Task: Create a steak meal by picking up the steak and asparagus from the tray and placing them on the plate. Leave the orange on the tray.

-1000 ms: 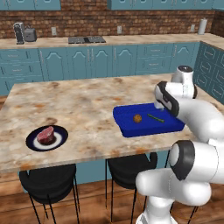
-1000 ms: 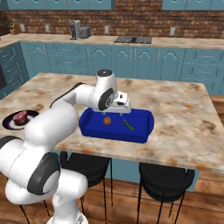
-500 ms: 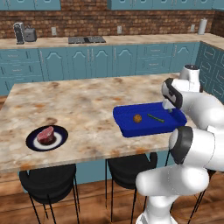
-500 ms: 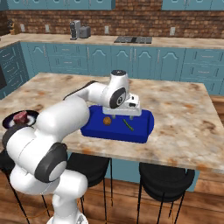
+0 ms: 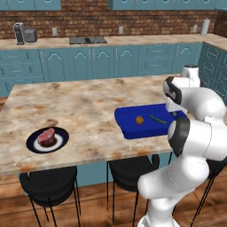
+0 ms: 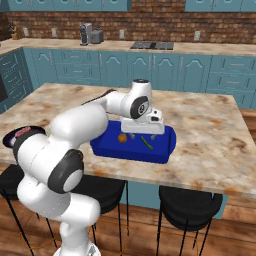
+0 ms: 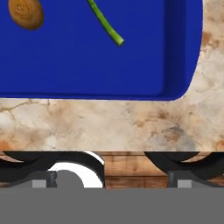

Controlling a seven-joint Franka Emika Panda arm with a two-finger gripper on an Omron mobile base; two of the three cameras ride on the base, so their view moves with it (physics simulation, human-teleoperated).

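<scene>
Asparagus: the asparagus (image 5: pixel 157 119) lies loose on the tray (image 5: pixel 133 129), near the orange (image 5: pixel 139 119).
Steak: the steak (image 5: pixel 46 136) sits on the plate (image 5: pixel 60 142), well apart across the table (image 5: pixel 84 106).
End effector: the end effector (image 6: pixel 145 131) hovers above the tray; finger spacing cannot be told.
Risk: a thin stalk may slip, or a misaimed descent could nudge the orange.
</scene>
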